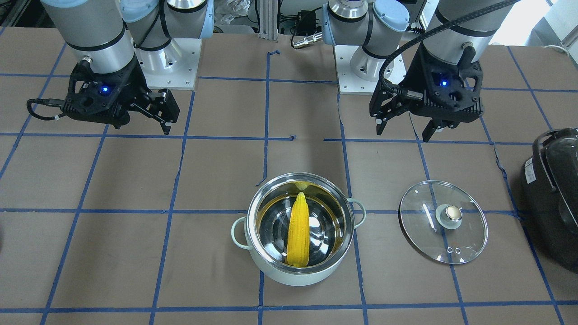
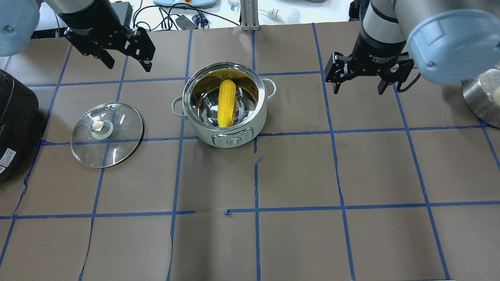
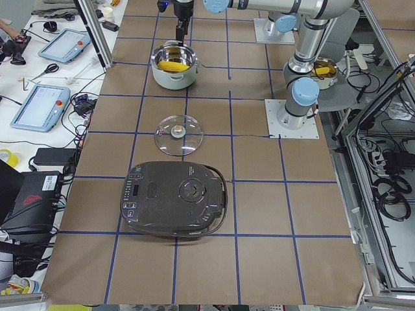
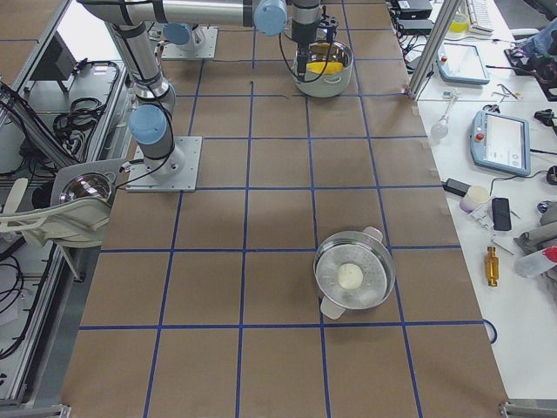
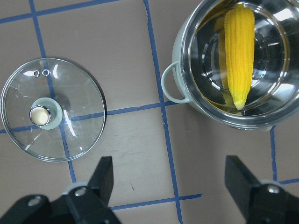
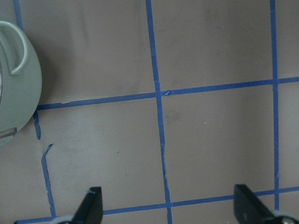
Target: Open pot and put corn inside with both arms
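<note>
The mint-green pot [image 1: 299, 272] stands open mid-table, with the yellow corn [image 1: 298, 230] lying inside on the steel bottom. The overhead view also shows the pot [image 2: 230, 135] and the corn [image 2: 226, 102]. The glass lid [image 1: 443, 221] lies flat on the table beside the pot, knob up, on my left arm's side [image 2: 107, 134]. My left gripper [image 2: 129, 64] is open and empty, raised beyond the lid. Its wrist view shows the lid [image 5: 52, 109] and the corn [image 5: 239, 51]. My right gripper [image 2: 358, 90] is open and empty, raised beside the pot [image 6: 18, 88].
A big black appliance [image 2: 11, 128] sits at the table's left end, next to the lid. A steel bowl [image 4: 354, 277] holding a white ball stands far out on the right end. Blue tape lines grid the brown table.
</note>
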